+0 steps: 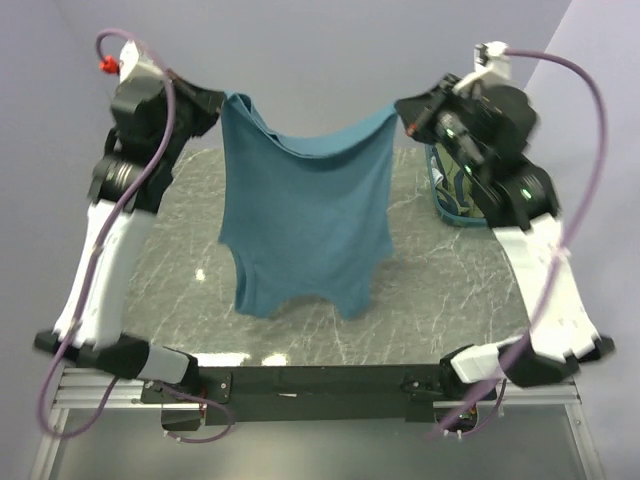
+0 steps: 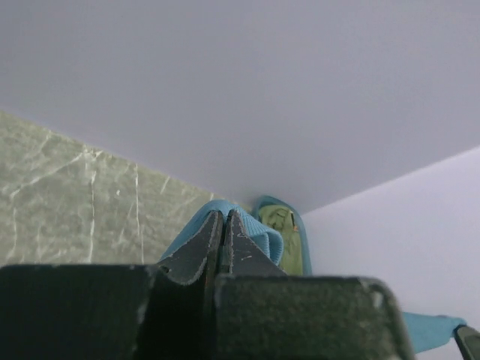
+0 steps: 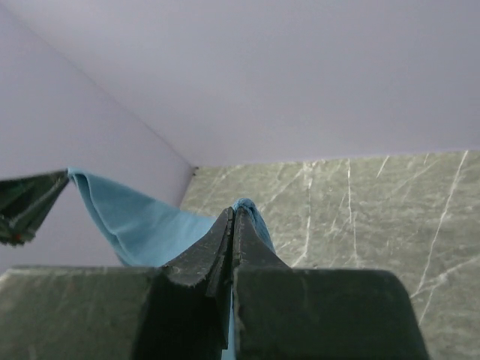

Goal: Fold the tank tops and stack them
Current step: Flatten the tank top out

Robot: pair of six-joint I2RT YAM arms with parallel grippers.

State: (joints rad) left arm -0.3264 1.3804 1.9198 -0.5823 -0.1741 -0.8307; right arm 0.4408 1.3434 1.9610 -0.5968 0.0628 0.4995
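The teal tank top (image 1: 305, 230) hangs upside down above the counter (image 1: 180, 260), long axis vertical, straps dangling low. Left gripper (image 1: 222, 105) and right gripper (image 1: 403, 112) each pinch a hem corner, jaws clamped tight on cloth.

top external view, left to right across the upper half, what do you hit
left pincer shut on one corner → teal-blue tank top hanging between the arms → right pincer shut on the other corner → teal basket behind the right arm
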